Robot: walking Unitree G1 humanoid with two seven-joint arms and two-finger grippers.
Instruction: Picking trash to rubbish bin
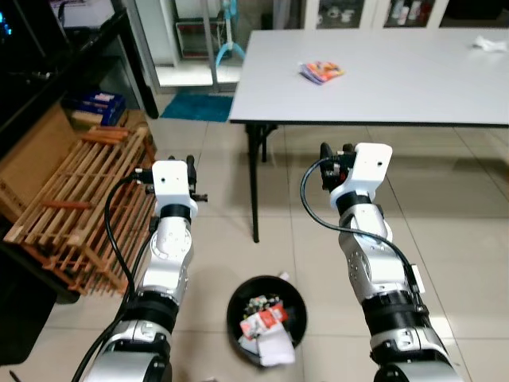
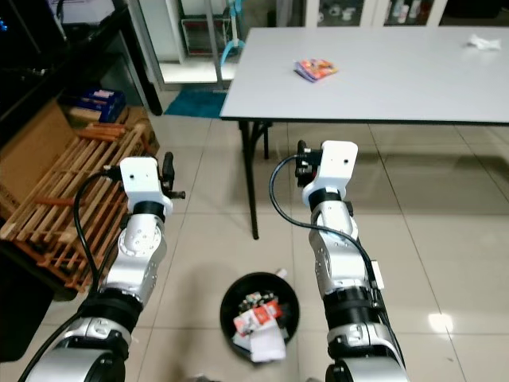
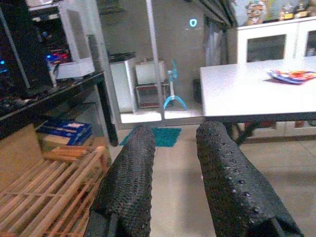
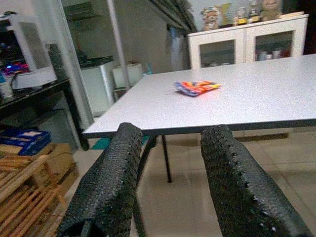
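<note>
Left eye view: table (image 1: 413,87) is carrying a wrapper (image 1: 321,72) near its left edge, lying ahead of and above both empty, parted grippers, right gripper (image 1: 335,157) nearer than left gripper (image 1: 181,169), bin (image 1: 238,298) sitting between the arms.

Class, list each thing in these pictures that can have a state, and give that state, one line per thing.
Left gripper: open, empty, raised.
Right gripper: open, empty, raised toward the table.
Rubbish bin: upright on the floor, holds trash.
Snack wrapper: lying on the table, not yet picked.
White crumpled paper: lying near the table's far edge.
</note>
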